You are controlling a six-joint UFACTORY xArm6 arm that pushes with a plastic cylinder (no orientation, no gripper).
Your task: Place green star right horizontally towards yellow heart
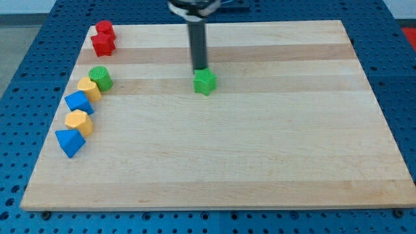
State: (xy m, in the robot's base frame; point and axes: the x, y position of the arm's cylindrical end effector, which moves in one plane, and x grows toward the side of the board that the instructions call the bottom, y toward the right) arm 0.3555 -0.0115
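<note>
Fingers are no part of this arm, so nothing is held or clamped: it ends in a straight dark rod, and my tip (199, 69) sits in the upper middle of the frame, right at the top edge of the green star (205, 82). Whether tip and star actually touch, I cannot tell. That star lies on the wooden board (260, 143), just below the tip and well apart from every other block. All the rest crowd the frame's left side. At upper left two red blocks (103, 38) sit one above the other. Below them come a green cylinder (101, 78), a yellow block (89, 88) touching it, a blue block (79, 102), a second yellow block (78, 121) and a blue wedge-like block (69, 142) at lower left
</note>
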